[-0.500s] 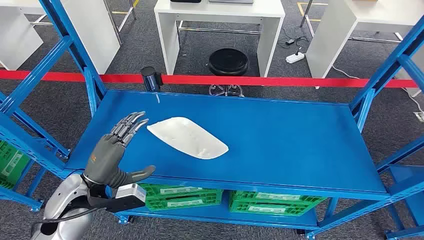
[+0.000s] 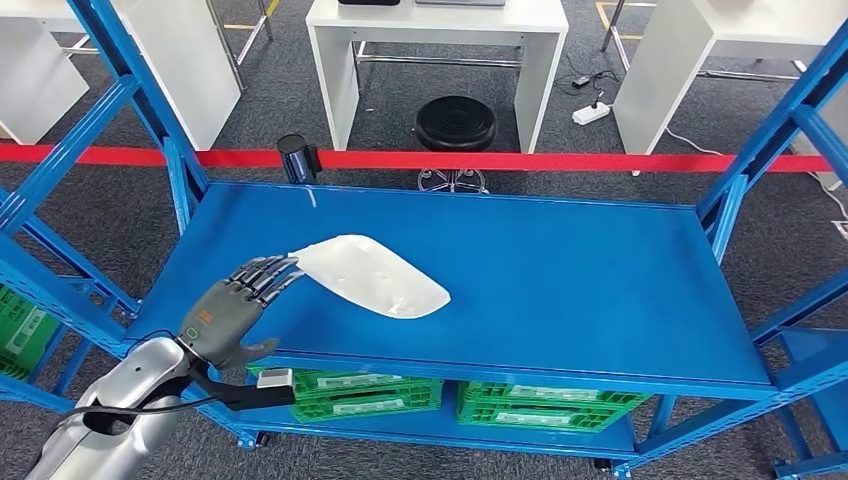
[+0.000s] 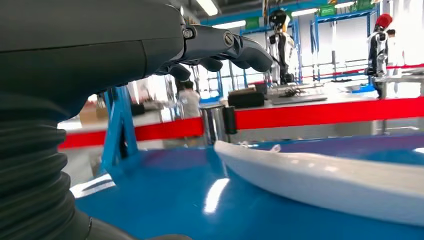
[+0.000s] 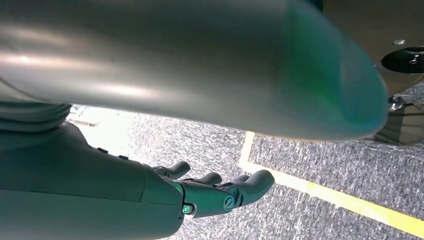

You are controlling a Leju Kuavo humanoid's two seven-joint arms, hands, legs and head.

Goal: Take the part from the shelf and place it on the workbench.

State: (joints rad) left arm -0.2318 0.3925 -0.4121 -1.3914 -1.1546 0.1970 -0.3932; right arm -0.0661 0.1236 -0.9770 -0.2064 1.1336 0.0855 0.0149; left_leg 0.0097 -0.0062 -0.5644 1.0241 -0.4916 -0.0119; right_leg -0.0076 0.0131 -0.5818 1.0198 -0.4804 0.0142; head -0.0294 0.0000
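The left hand (image 2: 228,312), fingers spread, reaches the white part (image 2: 372,275) on the shelf (image 2: 560,270); it looks stiff, light, probably slick, so grip its near edge.

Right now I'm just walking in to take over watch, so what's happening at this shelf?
The robot's left hand is reaching over the blue shelf toward the white part. Its fingers are at the part's near end, but nothing is gripped yet and the part lies flat on the shelf. The right hand hangs at its side, over the carpet.
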